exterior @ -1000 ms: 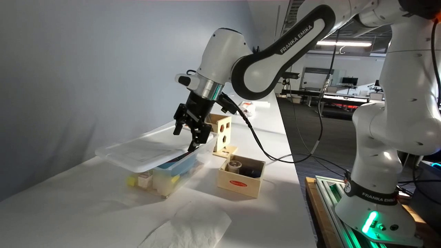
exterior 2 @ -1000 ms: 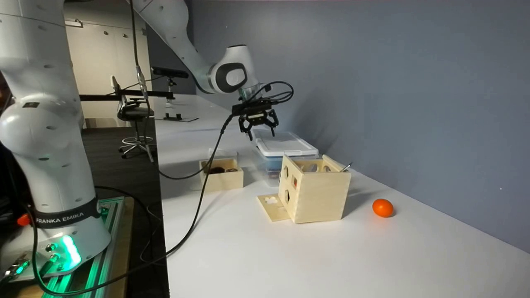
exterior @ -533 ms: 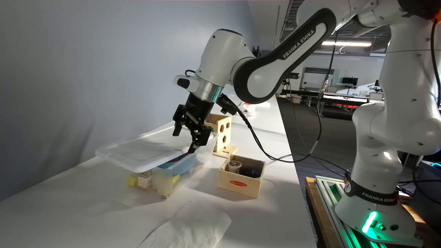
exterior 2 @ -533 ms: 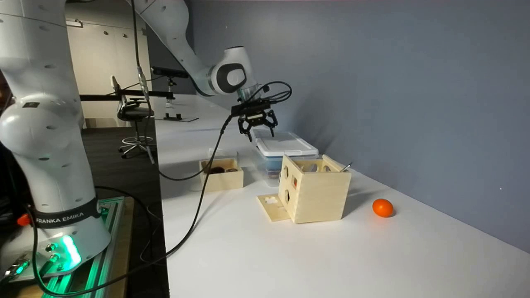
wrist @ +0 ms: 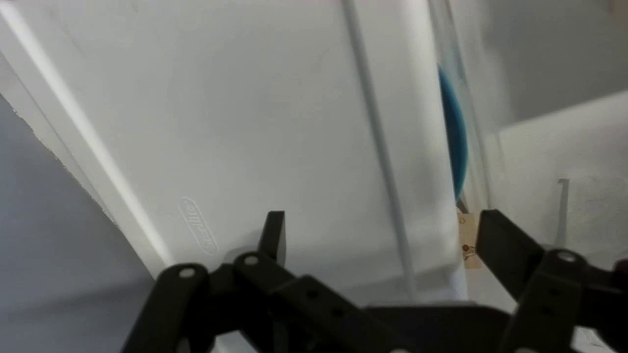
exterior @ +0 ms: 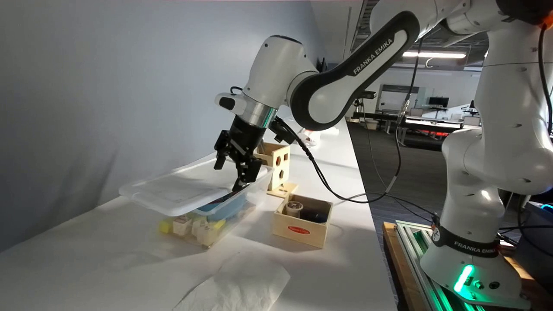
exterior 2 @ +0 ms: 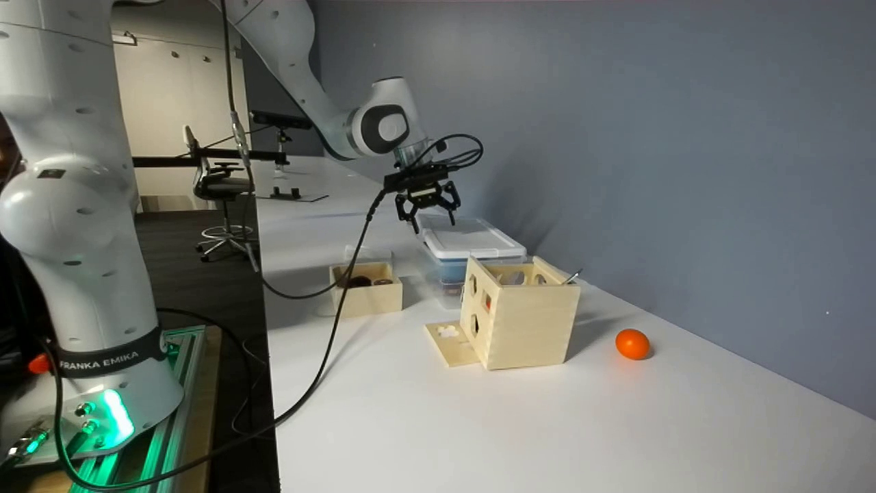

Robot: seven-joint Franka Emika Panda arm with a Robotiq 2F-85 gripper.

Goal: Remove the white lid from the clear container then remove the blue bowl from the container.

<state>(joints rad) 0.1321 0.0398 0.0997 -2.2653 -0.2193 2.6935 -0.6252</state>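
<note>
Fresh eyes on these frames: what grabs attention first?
Probably the bright orange ball beside the wooden shape box in an exterior view. Next, the black gripper, open across one edge of the white lid in the wrist view. A blue bowl peeks past that edge, inside the clear container.

Close neighbours

A white rectangular plastic lid (exterior: 181, 190) lies askew on the clear plastic container (exterior: 259, 186), round blue bowl (exterior: 226, 209) inside. In an exterior view, the pale wooden cube (exterior 2: 530, 325) stands before it, a pale wooden box (exterior 2: 373, 300) left, an orange ball (exterior 2: 632, 344) right.
</note>
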